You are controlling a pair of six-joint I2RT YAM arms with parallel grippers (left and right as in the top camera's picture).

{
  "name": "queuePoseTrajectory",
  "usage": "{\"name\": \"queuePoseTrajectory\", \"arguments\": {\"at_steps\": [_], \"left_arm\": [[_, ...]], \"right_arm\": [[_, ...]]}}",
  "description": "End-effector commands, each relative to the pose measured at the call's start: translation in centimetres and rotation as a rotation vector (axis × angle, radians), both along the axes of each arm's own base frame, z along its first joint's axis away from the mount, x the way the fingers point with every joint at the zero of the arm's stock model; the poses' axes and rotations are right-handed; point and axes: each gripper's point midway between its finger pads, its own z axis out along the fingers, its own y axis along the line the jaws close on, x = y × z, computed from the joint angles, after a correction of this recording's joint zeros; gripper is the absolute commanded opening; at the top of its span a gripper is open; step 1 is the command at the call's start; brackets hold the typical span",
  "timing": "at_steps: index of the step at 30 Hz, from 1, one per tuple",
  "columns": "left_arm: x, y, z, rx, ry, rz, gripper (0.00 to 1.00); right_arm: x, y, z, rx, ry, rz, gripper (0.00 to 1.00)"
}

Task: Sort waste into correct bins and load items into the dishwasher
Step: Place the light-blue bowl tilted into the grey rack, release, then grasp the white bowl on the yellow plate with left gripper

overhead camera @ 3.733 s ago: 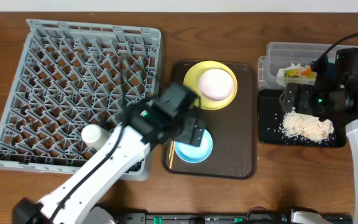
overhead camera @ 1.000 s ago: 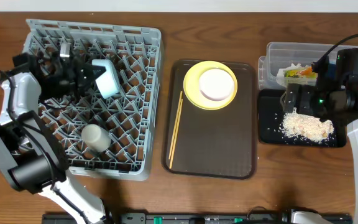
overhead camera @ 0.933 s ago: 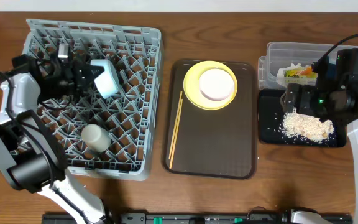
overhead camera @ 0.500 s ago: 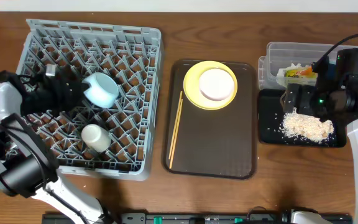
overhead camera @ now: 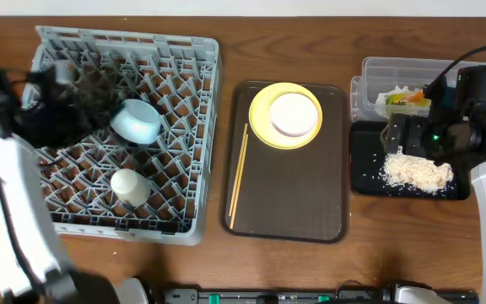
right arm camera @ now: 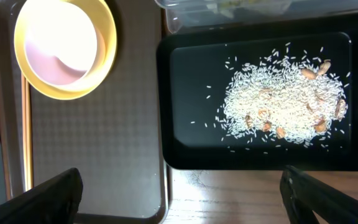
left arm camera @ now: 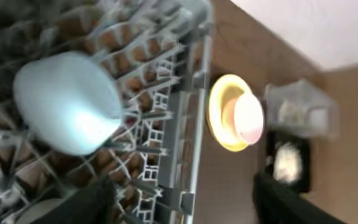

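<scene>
Withdrawn since a moment ago, the left gripper (left arm camera: pixel 182 190) gapes wide and empty, its round light blue bowl (overhead camera: pixel 136 121) now propped tilted among the pegs of the square grey plastic dish rack (overhead camera: pixel 184 67), presumably so it stays put.

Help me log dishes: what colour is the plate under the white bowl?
The plate is yellow; clearest overhead.

Dark brown wooden table (overhead camera: pixel 310 270), pale wall (overhead camera: pixel 268 7) along its far edge

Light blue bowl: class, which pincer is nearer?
Left. The left pincer is beside the light blue bowl over the dish rack; the right pincer is far off, above the black tray.
</scene>
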Motion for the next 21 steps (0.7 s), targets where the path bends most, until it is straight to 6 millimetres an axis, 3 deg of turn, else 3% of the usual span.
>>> {"name": "queuePoseTrajectory", "arguments": {"at_steps": [1,4,5,13,15,21], "left_arm": [[-0.2,-2.3,1.8,0.227,-0.047,0.009,0.85],[0.4,-5.9,3.5,0.31,-0.126,-0.023,0.87],[0.8,-8.7,4.3,0.32,-0.176,-0.071,0.88],[4.3,-17.9,5.7,0.47,-0.301,-0.204,0.93],[5.2,-20.1,5.1,0.465,-0.295,-0.251,0.93],[7.1,-29.2,-0.5,0.446,-0.296,-0.42,0.93]], "right_arm": [[0.0,-0.3,-0.1,-0.008,0.003,0.0,0.99],[0.0,-0.3,-0.1,-0.008,0.004,0.0,0.99],[0.0,-0.3,-0.1,-0.008,0.004,0.0,0.99],[0.0,-0.3,-0.1,-0.008,0.004,0.0,0.99],[0.0,-0.3,-0.1,-0.008,0.004,0.0,0.99],[-0.1,-0.3,-0.1,-0.007,0.007,0.0,0.99]]}}
